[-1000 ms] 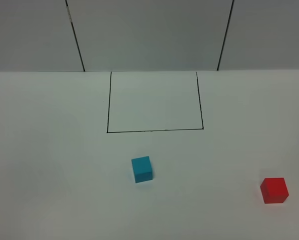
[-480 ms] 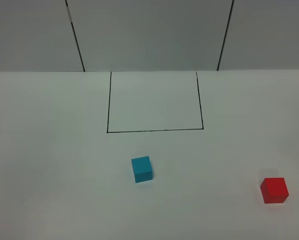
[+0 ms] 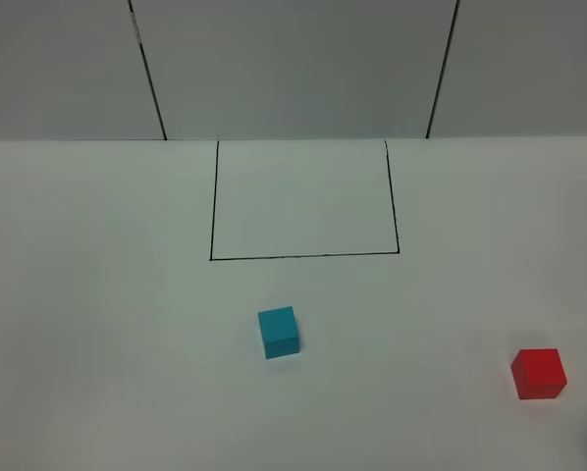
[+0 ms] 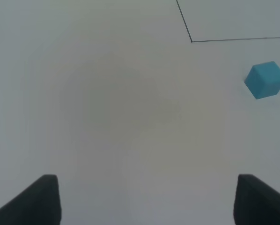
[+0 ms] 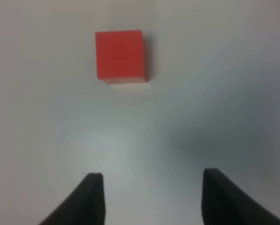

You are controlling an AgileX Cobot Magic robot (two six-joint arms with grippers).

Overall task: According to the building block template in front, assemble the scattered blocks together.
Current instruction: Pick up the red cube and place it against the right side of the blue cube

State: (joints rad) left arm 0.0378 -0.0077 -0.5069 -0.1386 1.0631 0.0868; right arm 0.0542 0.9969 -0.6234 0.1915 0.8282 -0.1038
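Exterior high view shows a white table (image 3: 97,294) with a black-outlined rectangle (image 3: 303,201) drawn on it. The cyan-blue cube (image 3: 279,332) sits just outside the rectangle's near edge, roughly level with its middle. The red cube (image 3: 539,373) lies well apart from the rectangle, off to the right and nearer the camera. Neither cube touches the other or the outline, and neither arm shows in this view, so I judge the assembly not yet begun. On the left wrist view, the left gripper (image 4: 147,180) is spread wide over bare table, holding nothing, with the cyan-blue cube (image 4: 265,79) off to one side and near the rectangle's corner. On the right wrist view, the right gripper (image 5: 152,174) hangs short of the red cube (image 5: 120,55). Its two dark fingers stand apart with bare table between them, closer together than the left's, and grip nothing. That narrower gap is the likeliest trouble: coming down as it is, a fingertip could land on the red cube's top or shove it aside instead of straddling it. The cyan-blue cube sits corner-on to the left fingers, so a squeeze there could twist it or squirt it out. No model shows inside the outline, so the cubes' order may be misjudged.
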